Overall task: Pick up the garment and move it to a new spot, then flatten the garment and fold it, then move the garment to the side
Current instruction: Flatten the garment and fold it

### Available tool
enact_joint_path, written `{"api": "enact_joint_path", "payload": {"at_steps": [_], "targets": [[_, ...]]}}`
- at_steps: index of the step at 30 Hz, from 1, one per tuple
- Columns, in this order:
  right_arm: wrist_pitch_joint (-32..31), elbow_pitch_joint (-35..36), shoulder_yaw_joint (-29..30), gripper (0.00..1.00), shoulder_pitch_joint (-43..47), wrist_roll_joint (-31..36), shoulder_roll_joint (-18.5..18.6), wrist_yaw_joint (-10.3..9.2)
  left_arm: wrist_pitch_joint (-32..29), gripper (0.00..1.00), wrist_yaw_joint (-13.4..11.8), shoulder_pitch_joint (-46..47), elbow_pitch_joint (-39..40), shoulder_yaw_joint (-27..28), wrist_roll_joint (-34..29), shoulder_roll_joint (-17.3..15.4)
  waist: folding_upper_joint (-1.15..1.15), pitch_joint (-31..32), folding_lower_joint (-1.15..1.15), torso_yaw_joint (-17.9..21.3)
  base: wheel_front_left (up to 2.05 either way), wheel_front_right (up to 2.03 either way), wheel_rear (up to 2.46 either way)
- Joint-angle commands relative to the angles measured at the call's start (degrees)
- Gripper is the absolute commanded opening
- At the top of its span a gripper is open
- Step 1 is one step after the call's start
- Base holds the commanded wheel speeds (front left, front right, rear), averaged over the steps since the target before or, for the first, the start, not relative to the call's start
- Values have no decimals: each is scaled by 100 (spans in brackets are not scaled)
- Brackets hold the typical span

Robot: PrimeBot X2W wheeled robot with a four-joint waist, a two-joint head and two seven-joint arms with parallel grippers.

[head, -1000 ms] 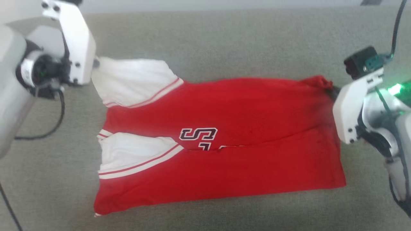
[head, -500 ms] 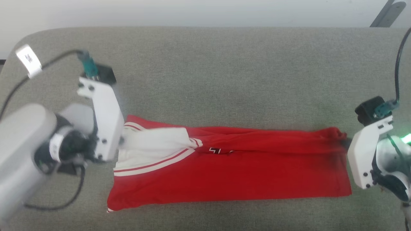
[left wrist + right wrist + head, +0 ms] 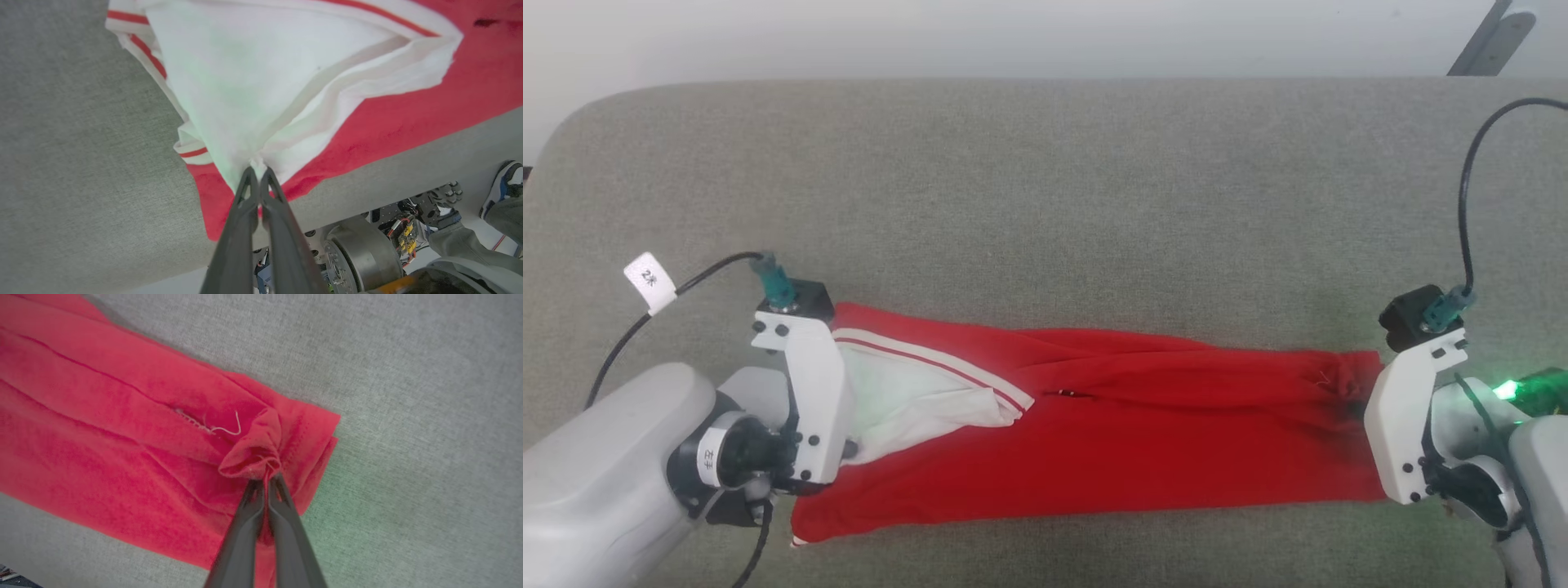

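The garment (image 3: 1143, 425), a red jersey with white sleeves and striped trim, lies folded lengthwise into a long band across the grey cushion, near its front edge. At the band's left end my left gripper (image 3: 257, 173) is shut on a bunched white sleeve (image 3: 261, 73); its white housing (image 3: 805, 392) covers the fingers in the head view. At the right end my right gripper (image 3: 265, 479) is shut on a puckered corner of red hem (image 3: 253, 457), with a loose white thread beside it. The printed characters are almost wholly folded under.
The grey fabric surface (image 3: 1045, 204) stretches wide and bare behind the garment. Its front edge runs just below the garment. In the left wrist view the robot's base (image 3: 359, 253) and a person's shoe (image 3: 502, 179) show beyond that edge.
The far edge of the garment, held in both grippers, has come forward over the near half, so the shirt has narrowed to a long band. The head camera has also shifted.
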State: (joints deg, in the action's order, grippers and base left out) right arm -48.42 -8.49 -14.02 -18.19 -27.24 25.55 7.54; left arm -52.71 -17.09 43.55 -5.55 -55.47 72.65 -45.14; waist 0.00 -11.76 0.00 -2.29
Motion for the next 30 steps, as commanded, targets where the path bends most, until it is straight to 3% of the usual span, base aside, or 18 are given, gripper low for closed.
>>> {"api": "enact_joint_path", "payload": {"at_steps": [1,2,3,4,5,6,18,26,30], "targets": [[69,-118,-23,37,-84,15,-28,-11,120,24,80,-86,-148,6,-15,15,0,54,0,4,0,0,0],[100,-153,-57,72,-106,31,-34,-11,160,29,129,-118,-203,-6,-29,49,0,87,0,0,0,0,0],[113,-197,-84,100,-116,23,-42,-11,219,36,164,-153,-251,0,-23,68,0,123,0,-5,0,0,0],[141,-225,-104,100,-120,12,-34,-11,284,53,192,-163,-280,2,-53,74,0,163,0,-16,0,0,0],[141,-225,-104,100,-120,12,-34,-11,284,53,192,-163,-280,2,-53,74,0,163,0,-16,0,0,0],[166,-249,-142,100,-115,-13,7,-11,412,100,225,-207,-318,23,-59,87,0,251,0,-37,0,0,0],[107,-309,75,100,192,-158,86,-11,1287,100,343,-694,-6,60,-344,-61,0,788,0,-201,0,0,0],[-55,-396,482,100,380,-137,36,-11,2699,100,462,-1172,241,267,-818,-251,0,1051,0,-337,0,0,0],[-143,-494,652,100,437,-29,52,-11,3568,100,397,-1466,291,425,-1015,-299,0,1126,0,-414,0,0,0]]}}
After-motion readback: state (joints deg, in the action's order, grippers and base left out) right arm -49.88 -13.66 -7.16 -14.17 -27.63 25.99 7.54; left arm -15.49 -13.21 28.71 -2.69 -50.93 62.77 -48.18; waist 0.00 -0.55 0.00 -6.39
